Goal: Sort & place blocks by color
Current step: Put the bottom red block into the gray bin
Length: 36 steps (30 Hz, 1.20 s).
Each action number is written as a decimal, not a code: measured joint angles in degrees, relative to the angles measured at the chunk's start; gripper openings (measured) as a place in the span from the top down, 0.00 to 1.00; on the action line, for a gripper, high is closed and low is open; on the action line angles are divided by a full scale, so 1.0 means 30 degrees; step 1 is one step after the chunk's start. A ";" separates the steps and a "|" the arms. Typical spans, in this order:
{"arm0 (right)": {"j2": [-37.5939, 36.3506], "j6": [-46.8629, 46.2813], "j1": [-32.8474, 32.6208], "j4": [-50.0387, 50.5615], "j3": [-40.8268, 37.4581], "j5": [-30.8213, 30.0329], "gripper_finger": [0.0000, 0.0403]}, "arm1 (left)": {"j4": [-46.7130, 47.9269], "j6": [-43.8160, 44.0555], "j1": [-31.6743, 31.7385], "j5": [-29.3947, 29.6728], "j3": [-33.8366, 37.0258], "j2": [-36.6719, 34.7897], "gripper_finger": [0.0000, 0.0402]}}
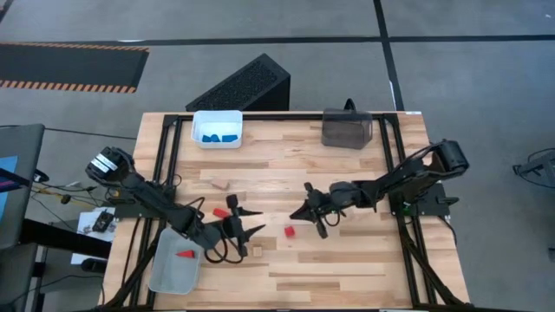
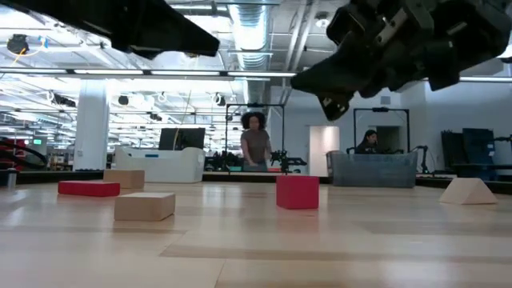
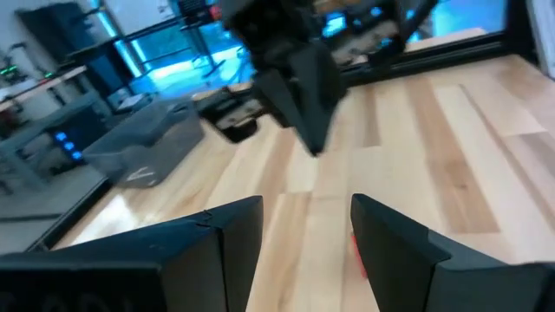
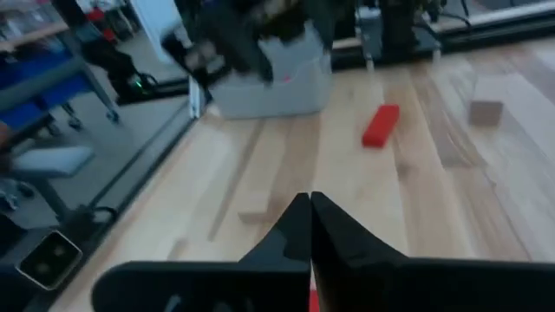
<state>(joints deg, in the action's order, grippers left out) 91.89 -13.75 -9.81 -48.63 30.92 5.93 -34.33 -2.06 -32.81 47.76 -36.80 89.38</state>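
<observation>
My left gripper (image 1: 253, 222) (image 3: 303, 234) hangs open above the near-left part of the table, pointing right at the red cube (image 1: 290, 231) (image 2: 298, 193). My right gripper (image 1: 297, 212) (image 4: 310, 217) is shut and hovers just beyond that cube, pointing left. A red bar (image 1: 218, 211) (image 4: 380, 125), a wood block (image 1: 257, 250) (image 2: 144, 206) and a wood wedge (image 1: 219, 184) (image 2: 468, 191) lie flat on the table. Blue blocks (image 1: 218, 137) sit in the white bin (image 1: 198, 121). One red block (image 1: 186, 254) lies in the grey bin (image 1: 169, 276).
A dark tinted bin (image 1: 347, 128) stands at the far edge, right of the white bin. The grey bin stands by the near-left corner, under my left arm. Black frame rails (image 1: 169, 165) run along the table's left and right sides. People stand in the room behind.
</observation>
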 joint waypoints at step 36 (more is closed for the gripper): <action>0.7539 0.1450 -0.1016 0.0697 0.2870 -0.0391 0.39 | -0.2802 0.2206 0.1578 -0.3857 0.0007 0.3253 0.31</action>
<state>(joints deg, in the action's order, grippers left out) 114.50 -9.40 -12.86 -46.54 39.53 4.75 -42.73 4.56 -28.08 36.19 -36.77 99.14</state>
